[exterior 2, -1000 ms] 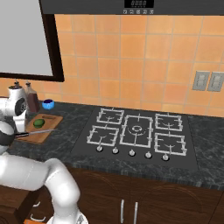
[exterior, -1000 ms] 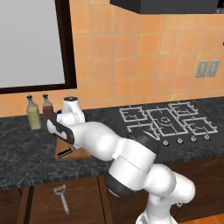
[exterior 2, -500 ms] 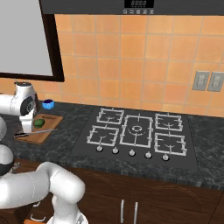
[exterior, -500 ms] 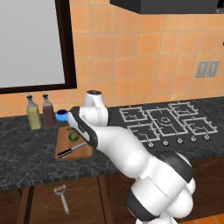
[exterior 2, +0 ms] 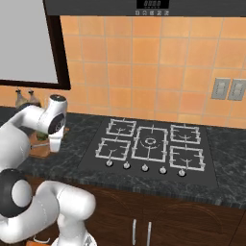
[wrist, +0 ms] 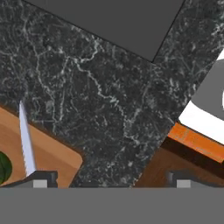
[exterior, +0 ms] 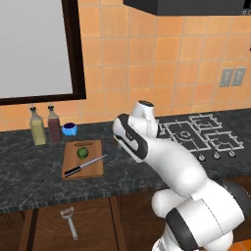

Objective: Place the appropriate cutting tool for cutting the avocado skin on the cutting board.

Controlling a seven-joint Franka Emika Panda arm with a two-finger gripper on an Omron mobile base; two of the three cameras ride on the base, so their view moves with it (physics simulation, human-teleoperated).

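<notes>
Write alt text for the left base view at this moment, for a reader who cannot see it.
A black-handled knife lies diagonally on a wooden cutting board beside a small green avocado, on a dark stone counter. The white robot arm bends over the counter to the board's right, near a gas hob; two bottles stand against the orange tiles.
</notes>
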